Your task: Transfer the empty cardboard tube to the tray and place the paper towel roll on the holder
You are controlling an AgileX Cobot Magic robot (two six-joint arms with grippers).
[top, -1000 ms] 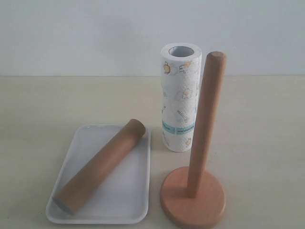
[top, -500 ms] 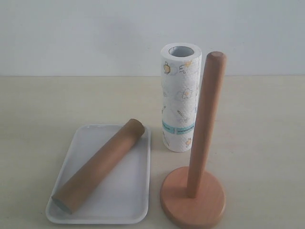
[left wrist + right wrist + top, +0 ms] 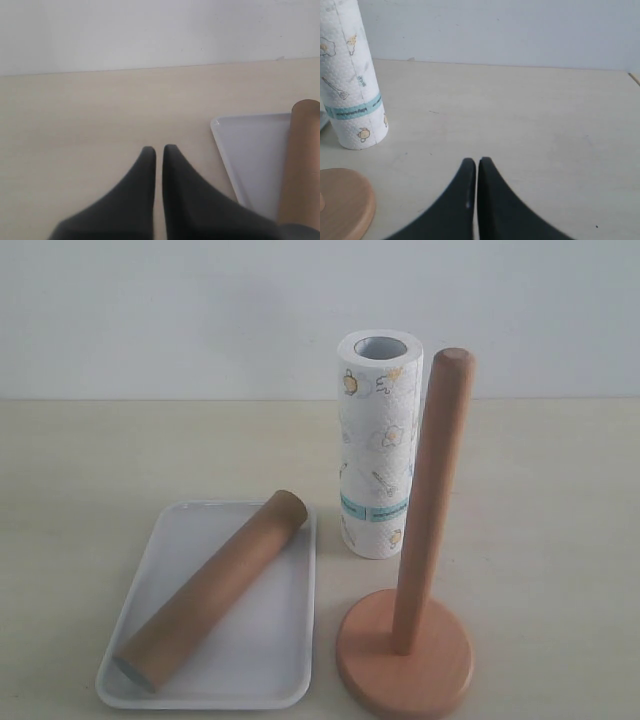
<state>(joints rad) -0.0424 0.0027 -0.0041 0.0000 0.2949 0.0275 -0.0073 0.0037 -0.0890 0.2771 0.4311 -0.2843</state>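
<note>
The brown cardboard tube lies diagonally in the white tray, its far end resting over the tray's rim. Behind, the printed paper towel roll stands upright on the table. The wooden holder stands bare at front right, its dowel upright. Neither gripper shows in the exterior view. My left gripper is shut and empty over bare table, beside the tray and tube. My right gripper is shut and empty, apart from the roll and the holder's base.
A pale wooden table runs back to a plain white wall. The table's edge shows in the right wrist view. Roll, holder and tray stand close together.
The cardboard tube has shifted very slightly within the tray. Nothing else has moved.
</note>
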